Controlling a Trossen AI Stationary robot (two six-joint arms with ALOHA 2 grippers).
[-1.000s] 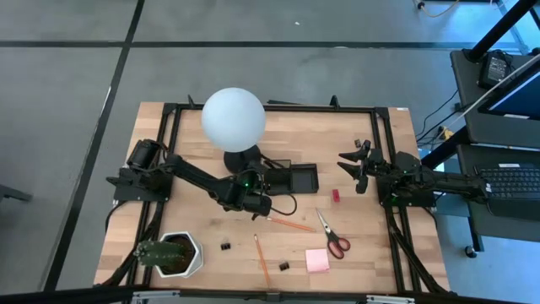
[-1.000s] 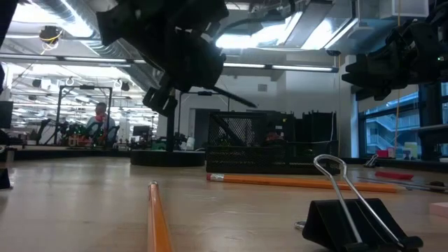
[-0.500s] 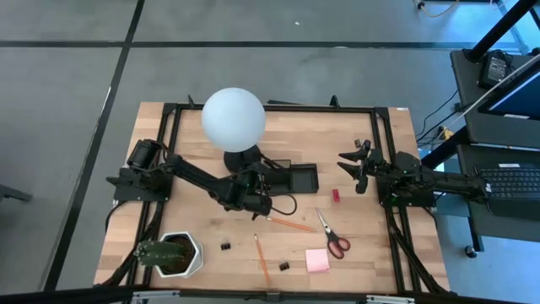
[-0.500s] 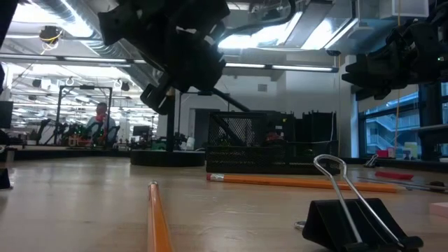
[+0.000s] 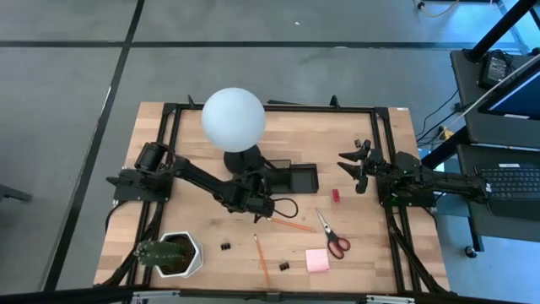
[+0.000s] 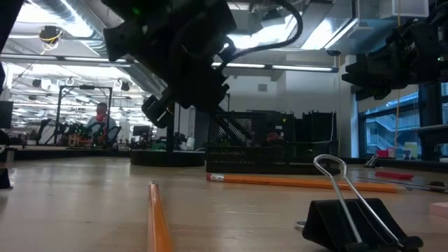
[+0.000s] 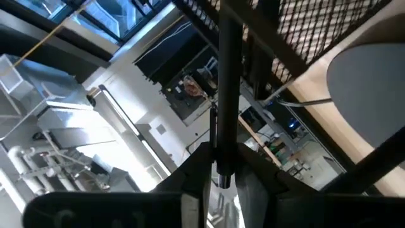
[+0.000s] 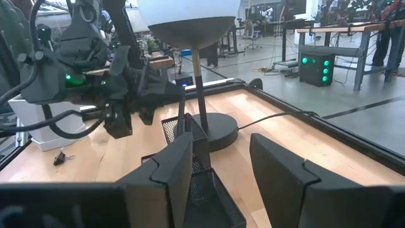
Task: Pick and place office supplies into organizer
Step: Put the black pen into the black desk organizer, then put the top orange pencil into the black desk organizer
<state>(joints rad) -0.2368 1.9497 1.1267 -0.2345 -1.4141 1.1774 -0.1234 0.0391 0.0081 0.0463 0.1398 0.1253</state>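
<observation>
My left gripper [image 5: 267,201] hovers just near of the black mesh organizer [image 5: 297,178], shut on a black pen [image 7: 226,95]. In the left wrist view the pen runs straight out from the fingers toward the organizer's mesh wall [image 7: 304,38]. On the table lie two orange pencils [image 5: 291,225] [image 5: 261,257], red-handled scissors [image 5: 332,236], a pink sticky-note pad [image 5: 317,260], a small red block [image 5: 335,195] and black binder clips [image 5: 226,246] [image 5: 283,266]. My right gripper [image 5: 356,166] waits open at the table's right edge. My left gripper pinches the pen near one end [image 7: 223,152] between its two fingers [image 7: 196,174]. The pen lies along the fingers and sticks out ahead of them. It is lifted clear of the table, and its free end points toward the organizer.
A white globe lamp [image 5: 234,118] on a round black base stands just left of the organizer. A green plant in a white pot [image 5: 173,253] sits at the near left corner. A cable loops [image 5: 287,207] beside my left gripper. A binder clip [image 6: 357,217] lies close to the low camera.
My left gripper has sunk a little and rolled about its own pointing line, still shut on the pen. The pen has turned with it and stays clear of the table.
</observation>
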